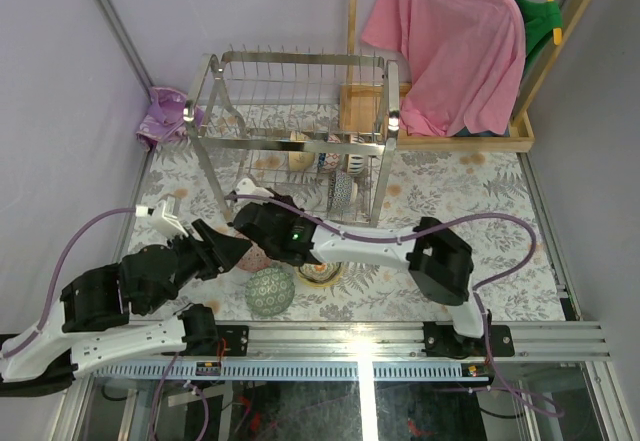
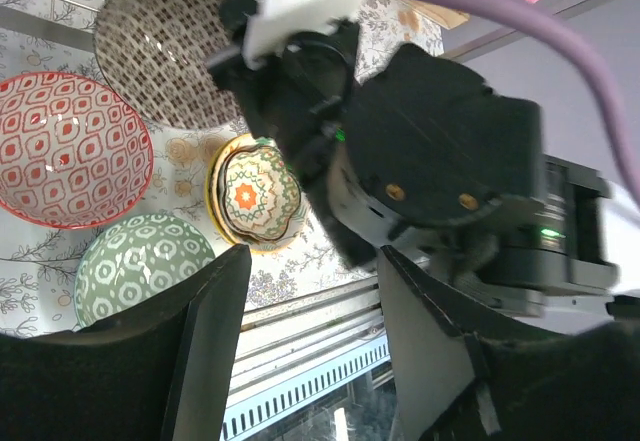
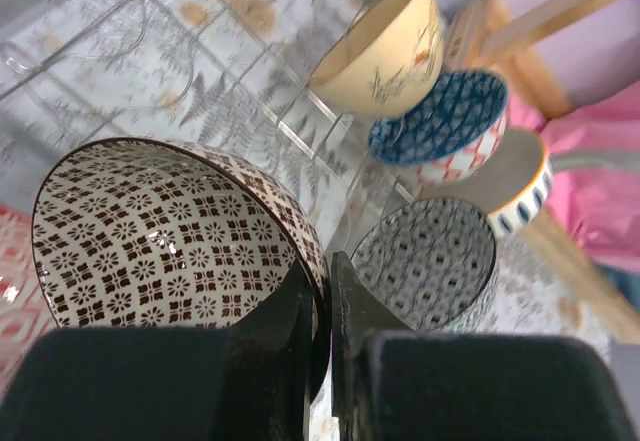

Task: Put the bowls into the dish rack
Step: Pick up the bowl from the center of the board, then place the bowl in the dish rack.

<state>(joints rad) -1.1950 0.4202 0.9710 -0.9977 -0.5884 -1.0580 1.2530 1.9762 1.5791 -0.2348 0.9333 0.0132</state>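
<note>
Steel dish rack (image 1: 290, 141): stands at the far middle of the flowered tablecloth (image 1: 480, 186); it has two wire tiers, with upright prongs along the top.
Bowls in the rack: four stand on edge in the lower tier. They are a cream bowl (image 3: 385, 46), a blue bowl (image 3: 440, 121), a white bowl with blue dashes (image 3: 520, 176) and a grey speckled bowl (image 3: 430, 261), which is nearest my right wrist.
My right gripper (image 3: 322, 281): the fingers are pinched on the rim of the brown bowl (image 3: 170, 231), one inside the wall and one outside.
Brown bowl: held tilted with its mouth toward my wrist camera, at the near left of the lower tier and just beside the grey speckled bowl. I cannot tell whether it touches the wires.
My left gripper (image 2: 312, 281): the fingers are apart with nothing between them, over the near side of the cloth.
Red bowl (image 2: 70, 151): mouth up on the cloth, near the brown bowl.
Green bowl (image 2: 140, 266): on the cloth by the front edge, just beside the red bowl.
Yellow-rimmed bowl (image 2: 255, 196): mouth up with a flower pattern inside, lying under my right arm.
Pink shirt (image 1: 450, 41): hangs at the far right, beyond the rack.
</note>
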